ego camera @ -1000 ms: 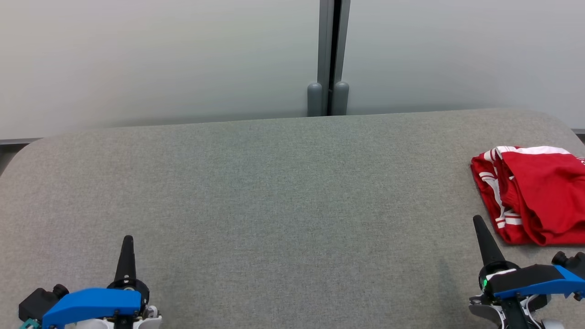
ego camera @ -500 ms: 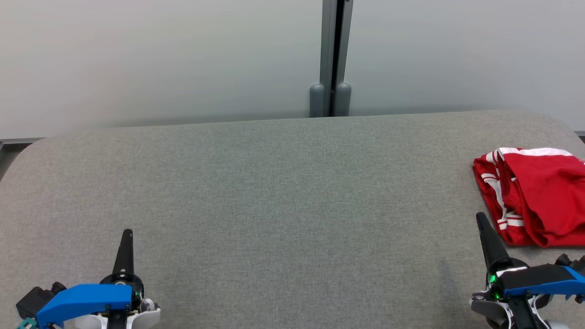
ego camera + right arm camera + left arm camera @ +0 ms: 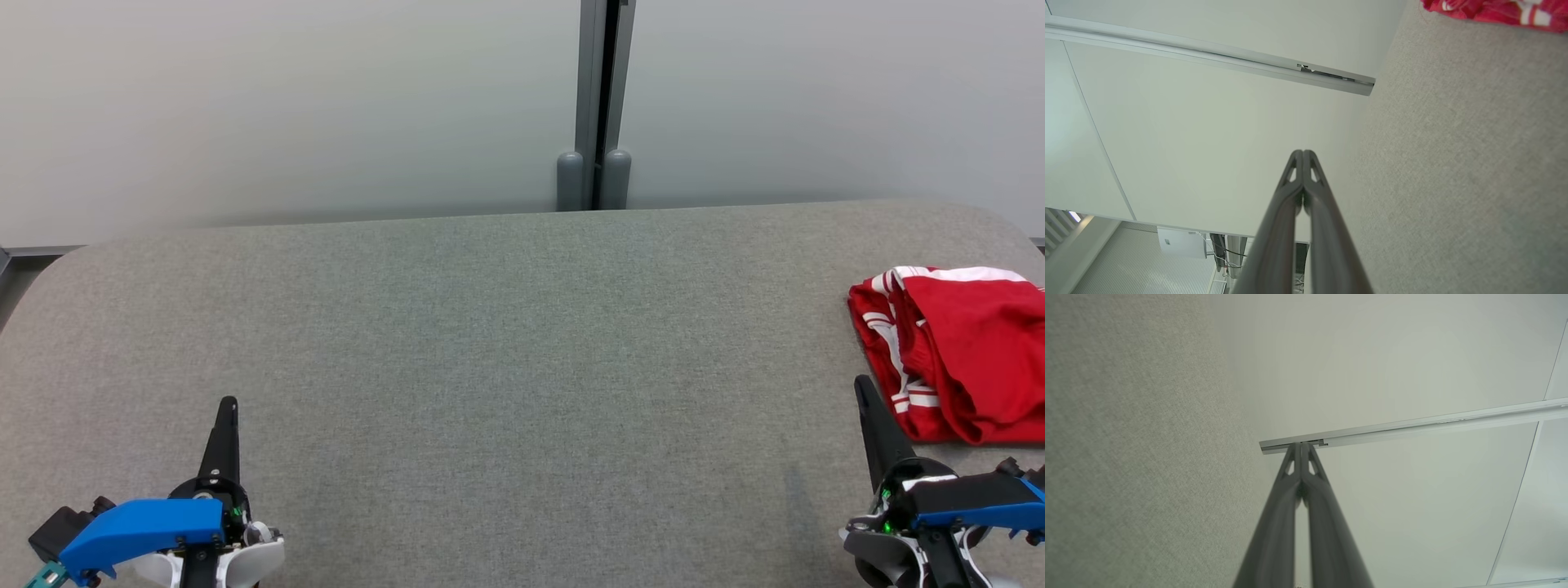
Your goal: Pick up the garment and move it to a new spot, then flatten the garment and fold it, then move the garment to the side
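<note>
A red garment with white stripes (image 3: 959,347) lies folded in a heap at the far right of the grey table (image 3: 506,343), cut off by the frame edge; a strip of the garment (image 3: 1494,11) also shows at the top right of the right wrist view. My right gripper (image 3: 861,384) is shut and empty, its tip just left of the garment's near corner, apart from it; its tips (image 3: 1303,153) meet in the right wrist view. At the lower left, my left gripper (image 3: 229,404) is shut and empty, tips (image 3: 1301,446) together.
A pale wall stands behind the table, with a grey vertical post (image 3: 600,106) at the middle. The table's back corners are rounded. A wide stretch of grey cloth surface lies between the two grippers.
The head camera has shifted slightly, so the whole picture has moved a little. Both grippers stay shut; their tips sit slightly higher in the frame. The garment lies as before.
</note>
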